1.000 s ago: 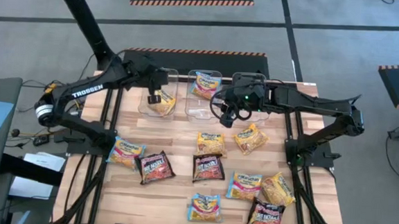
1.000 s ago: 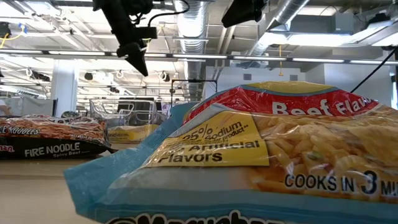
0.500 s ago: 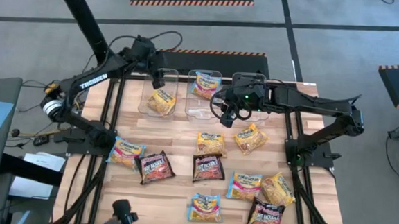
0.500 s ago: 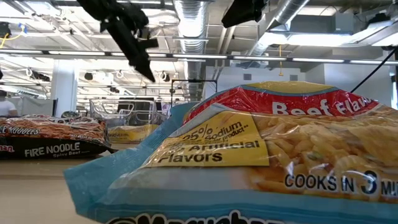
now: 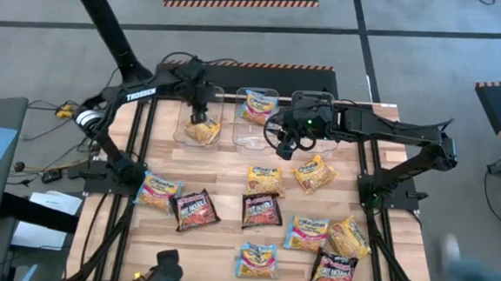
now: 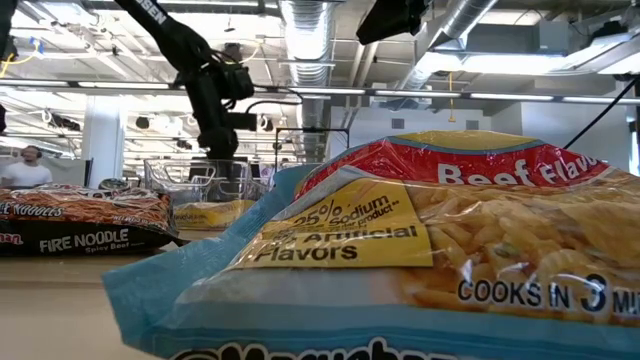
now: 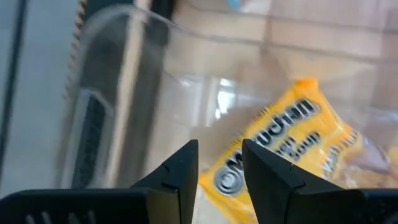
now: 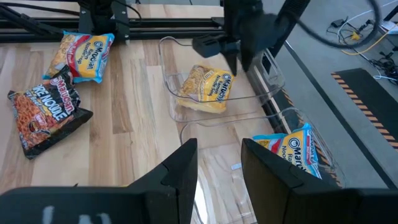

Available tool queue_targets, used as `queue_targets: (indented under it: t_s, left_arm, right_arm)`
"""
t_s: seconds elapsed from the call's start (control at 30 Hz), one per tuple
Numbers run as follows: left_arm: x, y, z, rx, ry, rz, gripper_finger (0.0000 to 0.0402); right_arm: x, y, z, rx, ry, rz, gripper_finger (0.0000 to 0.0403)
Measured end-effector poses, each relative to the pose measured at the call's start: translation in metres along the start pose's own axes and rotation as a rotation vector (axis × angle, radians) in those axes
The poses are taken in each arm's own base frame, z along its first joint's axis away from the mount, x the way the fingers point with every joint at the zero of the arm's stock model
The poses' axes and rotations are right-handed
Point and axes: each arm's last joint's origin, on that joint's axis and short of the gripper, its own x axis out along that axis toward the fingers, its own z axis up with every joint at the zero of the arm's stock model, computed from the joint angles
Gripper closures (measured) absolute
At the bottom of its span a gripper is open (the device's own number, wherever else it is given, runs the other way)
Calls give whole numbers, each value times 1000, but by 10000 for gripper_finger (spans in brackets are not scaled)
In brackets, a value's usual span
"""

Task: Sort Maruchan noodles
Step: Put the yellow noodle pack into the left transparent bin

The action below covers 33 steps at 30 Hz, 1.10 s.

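The left gripper point(image 5: 200, 116) hangs over the left clear bin point(image 5: 181, 133) at about 11 o'clock on the table, its fingers point(image 7: 177, 171) a narrow gap apart with nothing between them; a yellow-orange packet point(image 5: 202, 131) lies in that bin just below the fingertips. The right gripper point(image 5: 283, 142) hovers at 12 o'clock over the middle bin point(image 5: 247, 139), fingers slightly apart and empty; a light blue packet point(image 5: 258, 105) rests at the far end of that bin. The remaining Maruchan noodles point(image 5: 266, 178) lie scattered across the wooden table point(image 5: 223, 161) from 3 through 6 to 9 o'clock, among them a black-red packet point(image 5: 195, 209) near 8 o'clock
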Motion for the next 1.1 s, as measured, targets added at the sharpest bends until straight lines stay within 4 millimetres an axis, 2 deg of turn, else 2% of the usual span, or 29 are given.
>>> queue_targets:
  t_s: [0.33, 0.57, 0.8, 0.97, 1.1]
  left_arm:
    - [5, -9, -4, -56, 27, -139, 270]
    - [7, -12, 1, 25, -15, -148, 241]
    - [30, -17, -7, 16, 88, -210, 241]
    - [46, -20, -10, 18, 142, -228, 242]
    - [50, -22, -10, 5, 176, -214, 243]
  right_arm:
    - [8, 2, -4, -8, 39, 3, 253]
    - [33, 7, -14, -15, 139, 6, 252]
    - [57, 14, -29, -45, 257, 18, 252]
    - [64, 17, -30, -52, 266, 39, 252]
    - [62, 18, -30, -49, 262, 47, 252]
